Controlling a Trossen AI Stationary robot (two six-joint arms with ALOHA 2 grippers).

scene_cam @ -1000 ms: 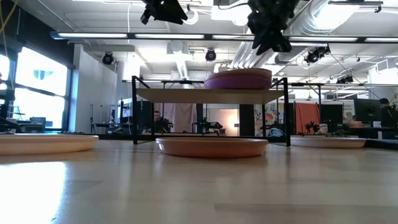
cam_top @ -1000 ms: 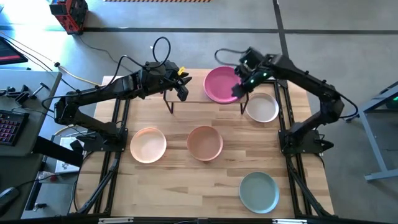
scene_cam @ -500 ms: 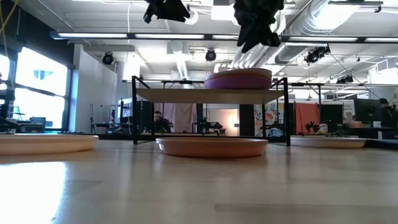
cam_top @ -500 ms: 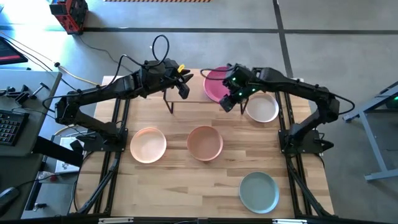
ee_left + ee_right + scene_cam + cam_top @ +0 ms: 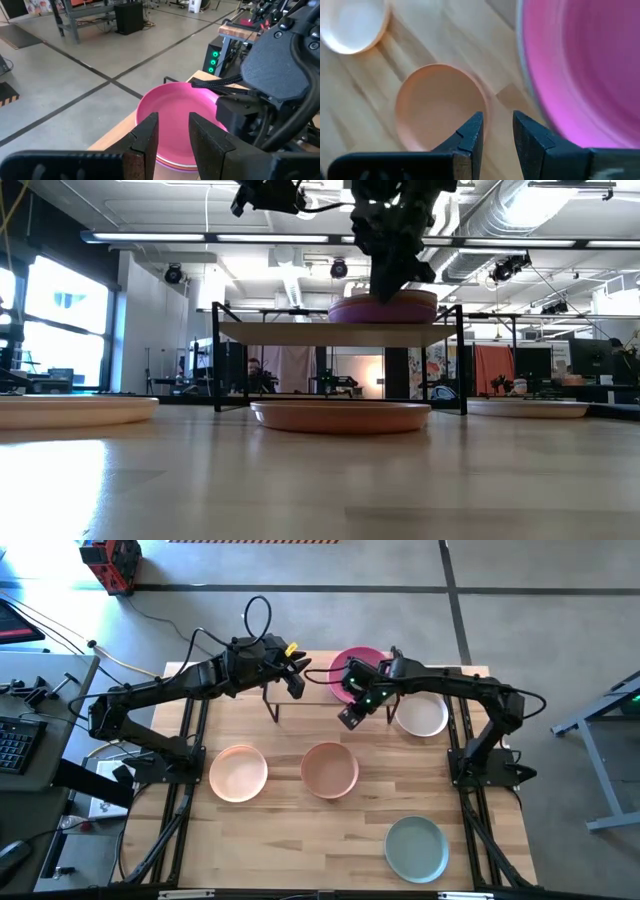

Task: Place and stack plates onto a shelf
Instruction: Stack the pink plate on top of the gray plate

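A large open workshop surrounds the scene: grey concrete floor (image 5: 560, 600) crossed by dark lines, exposed ducts and strip lights overhead, tall windows at the low view's nine o'clock, and a desk with a keyboard (image 5: 12, 745) at the high view's nine o'clock.

The butcher-block table (image 5: 290, 830) fills the middle of the high view.

The shelf (image 5: 330, 333), a light-wood board on thin black legs, stands at the table's twelve o'clock edge. At its three o'clock end sits a stack of plates with the magenta plate (image 5: 352, 668) on top; the low view shows a purple plate (image 5: 385, 311) beneath the top edge of the stack.

Four more plates lie on the table, well apart. The teal plate (image 5: 416, 848) is at five o'clock, the terracotta plate (image 5: 330, 769) at the centre, the cream plate (image 5: 238, 773) at eight o'clock, and the white plate (image 5: 421, 713) at two o'clock, just beside the shelf.

The left arm reaches in from nine o'clock; the left gripper (image 5: 293, 683) hovers over the shelf's bare nine o'clock end, fingers (image 5: 147, 137) a narrow gap apart and empty.

The right arm comes from three o'clock; the right gripper (image 5: 351, 715) hangs just off the shelf's front edge beside the magenta plate, fingers (image 5: 469, 135) narrowly parted, gripping nothing.
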